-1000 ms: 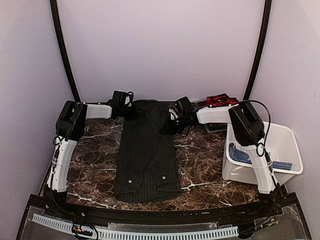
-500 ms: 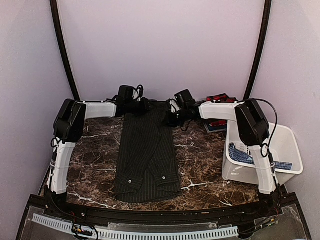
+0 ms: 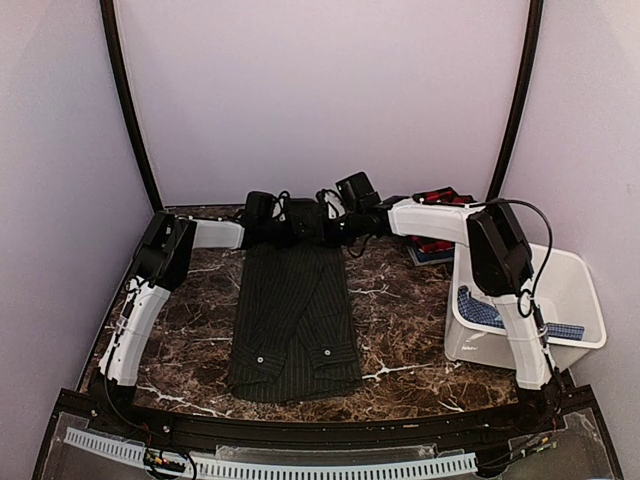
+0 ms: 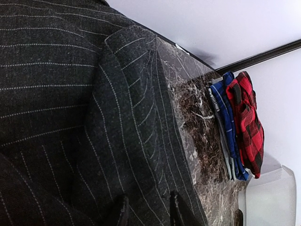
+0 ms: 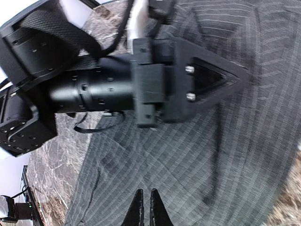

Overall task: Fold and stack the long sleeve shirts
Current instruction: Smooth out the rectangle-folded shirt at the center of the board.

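Both arms have swung inward, meeting at the collar end of the charcoal pinstripe shirt (image 3: 295, 310); left gripper (image 4: 149, 211) jaws part-spread over cloth, right gripper (image 5: 146, 207) jaws nearly pressed together — grip unclear; the shirt's length runs away from both jaws toward the bases.

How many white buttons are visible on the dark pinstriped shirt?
2 on the pinstriped shirt, at its near end: left button, right button. Others may be hidden.
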### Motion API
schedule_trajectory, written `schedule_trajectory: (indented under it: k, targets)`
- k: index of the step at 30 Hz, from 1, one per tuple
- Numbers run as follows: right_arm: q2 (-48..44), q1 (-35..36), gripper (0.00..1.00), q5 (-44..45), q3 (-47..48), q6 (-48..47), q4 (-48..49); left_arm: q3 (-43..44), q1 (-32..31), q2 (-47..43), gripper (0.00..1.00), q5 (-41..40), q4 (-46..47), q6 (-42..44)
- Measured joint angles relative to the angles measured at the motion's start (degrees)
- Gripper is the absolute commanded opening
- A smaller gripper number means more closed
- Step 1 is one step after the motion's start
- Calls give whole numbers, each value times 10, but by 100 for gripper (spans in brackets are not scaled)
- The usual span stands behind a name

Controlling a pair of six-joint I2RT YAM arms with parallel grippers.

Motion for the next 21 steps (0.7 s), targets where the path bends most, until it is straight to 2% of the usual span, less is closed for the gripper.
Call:
schedule_trajectory:
  k: [11,21]
  targets:
    - [97,8,2,-2,56,11,-3,3,4,3,28,9,0,0]
    - [95,-6,2,12,24,43,-3,3,8,3,29,13,0,2]
